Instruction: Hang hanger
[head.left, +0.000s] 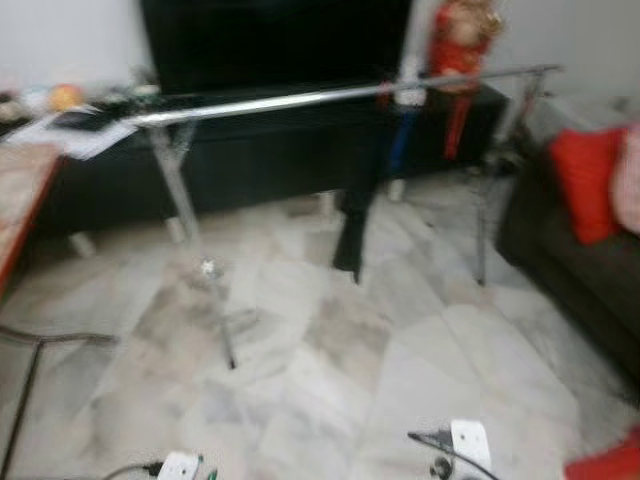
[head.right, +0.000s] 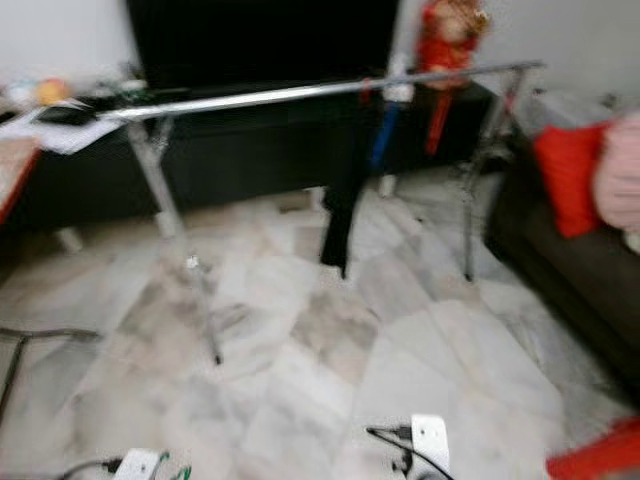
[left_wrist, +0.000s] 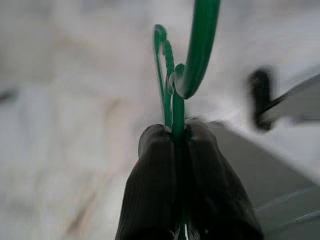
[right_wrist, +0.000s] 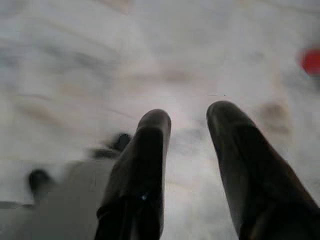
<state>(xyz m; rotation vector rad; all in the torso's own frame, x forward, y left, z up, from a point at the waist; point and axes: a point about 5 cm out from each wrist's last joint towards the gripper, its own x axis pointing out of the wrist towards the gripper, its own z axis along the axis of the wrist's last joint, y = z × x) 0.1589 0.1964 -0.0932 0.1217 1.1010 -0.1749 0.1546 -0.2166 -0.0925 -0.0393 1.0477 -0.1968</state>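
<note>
Left eye view: a chrome clothes rail (head.left: 330, 95) spans the far side above the marble floor (head.left: 330, 370), dark trousers (head.left: 355, 215) draped over it. Left wrist view: the left gripper (left_wrist: 179, 131) is clamped on a thin green plastic hanger (left_wrist: 192, 60), its curved hook glossy. Right wrist view: the right gripper (right_wrist: 189, 114) hangs over the floor, fingers apart.

Black, seemingly ribbed hand fingers (right_wrist: 145, 165).

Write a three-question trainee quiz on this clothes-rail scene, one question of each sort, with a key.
1. True or false: the left claw is shut on the green hanger.
2. The right claw is: A) open, holding nothing B) shut on a red cushion C) gripping a sock.
3. Fill in: a dark garment hangs from the metal ____.

Key:
1. True
2. A
3. rail
</note>
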